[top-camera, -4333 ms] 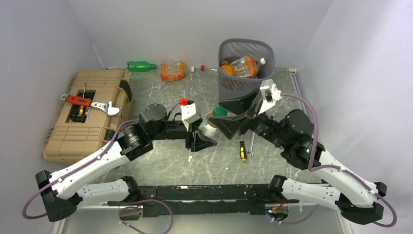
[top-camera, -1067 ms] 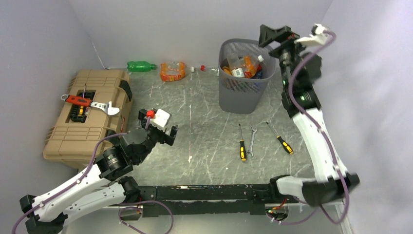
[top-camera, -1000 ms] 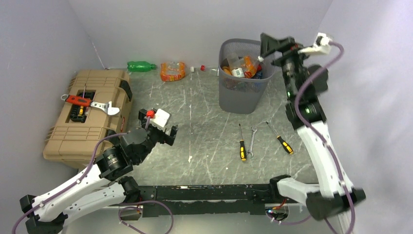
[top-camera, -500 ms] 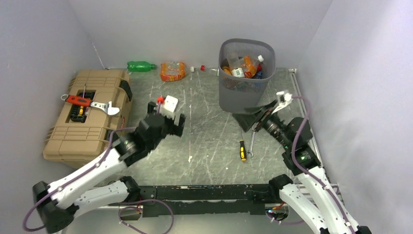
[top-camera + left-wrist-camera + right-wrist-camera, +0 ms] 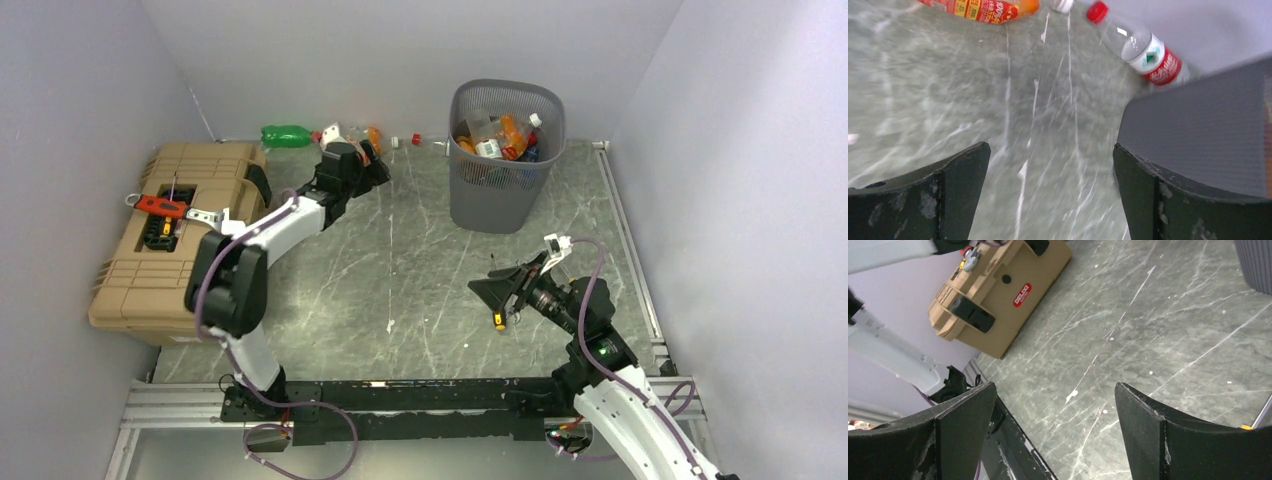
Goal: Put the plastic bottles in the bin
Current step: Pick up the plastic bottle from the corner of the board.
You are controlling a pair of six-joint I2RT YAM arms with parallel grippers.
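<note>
While the left fingers (image 5: 913, 195) are gaping wide near an orange bottle (image 5: 983, 7) and a red-labelled bottle (image 5: 1148, 52) lying beside the bin (image 5: 1198, 125), the right fingers (image 5: 1168, 440) are hanging wide apart above the table (image 5: 1128, 340).

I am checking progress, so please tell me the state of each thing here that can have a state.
bin: upright, several bottles inside
green bottle: lying on its side
orange bottle: lying on its side
clear red-label bottle: lying, cap on
toolbox: lid shut
left gripper: open, empty
right gripper: open, empty
</note>
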